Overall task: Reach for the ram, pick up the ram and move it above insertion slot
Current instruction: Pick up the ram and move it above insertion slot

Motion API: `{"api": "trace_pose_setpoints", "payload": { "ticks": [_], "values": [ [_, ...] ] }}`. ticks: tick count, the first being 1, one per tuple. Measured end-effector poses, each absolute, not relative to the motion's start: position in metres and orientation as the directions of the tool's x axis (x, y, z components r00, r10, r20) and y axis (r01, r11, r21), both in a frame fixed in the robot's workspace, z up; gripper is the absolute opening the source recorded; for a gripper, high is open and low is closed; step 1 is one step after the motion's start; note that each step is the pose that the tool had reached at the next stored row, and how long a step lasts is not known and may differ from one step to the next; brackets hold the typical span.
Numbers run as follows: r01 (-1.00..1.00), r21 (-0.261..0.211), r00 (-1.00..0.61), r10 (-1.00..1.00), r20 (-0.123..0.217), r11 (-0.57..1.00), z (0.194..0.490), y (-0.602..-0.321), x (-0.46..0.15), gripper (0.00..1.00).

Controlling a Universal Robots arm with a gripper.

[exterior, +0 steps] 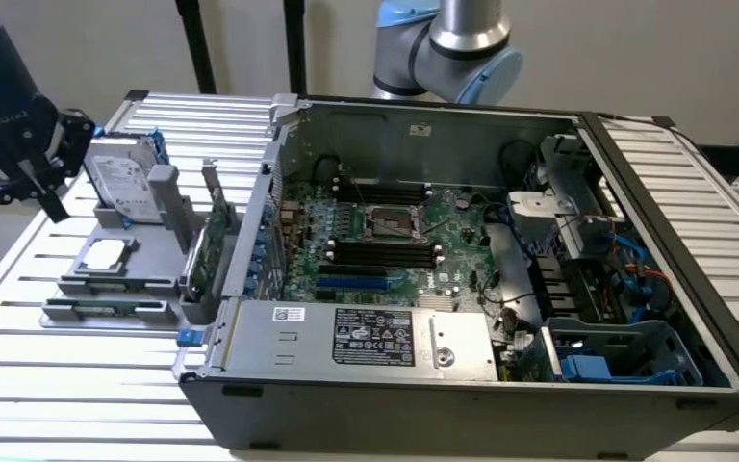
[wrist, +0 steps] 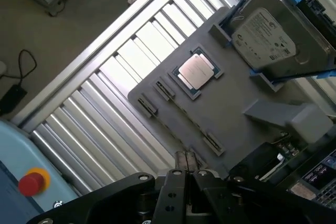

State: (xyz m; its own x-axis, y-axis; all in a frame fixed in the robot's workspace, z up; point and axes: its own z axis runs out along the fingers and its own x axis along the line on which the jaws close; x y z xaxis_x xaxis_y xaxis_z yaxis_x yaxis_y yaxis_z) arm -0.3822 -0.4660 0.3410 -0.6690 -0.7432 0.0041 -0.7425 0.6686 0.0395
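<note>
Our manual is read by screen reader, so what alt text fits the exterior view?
The shut gripper hangs near a gray parts holder, where the ram lies untouched beside a processor and an upright hard drive. At the exterior view's right an open computer case sits on the slatted table.

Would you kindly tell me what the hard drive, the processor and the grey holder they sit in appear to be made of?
Hard drive: metal casing, dull silver sheen around a white printed label.
Processor: metal lid, pale satin gleam, on a green board rim.
Grey holder: probably plastic, uniformly matte with no glint, though painted metal cannot be excluded.
</note>
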Motion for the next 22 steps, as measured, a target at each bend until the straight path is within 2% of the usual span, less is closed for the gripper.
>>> {"api": "trace_pose_setpoints", "payload": {
  "ticks": [22],
  "values": [
    [-0.944,0.04,-0.327,-0.945,0.004,0.327,0.3331,-0.4659,-0.3822,0.11]
  ]
}}
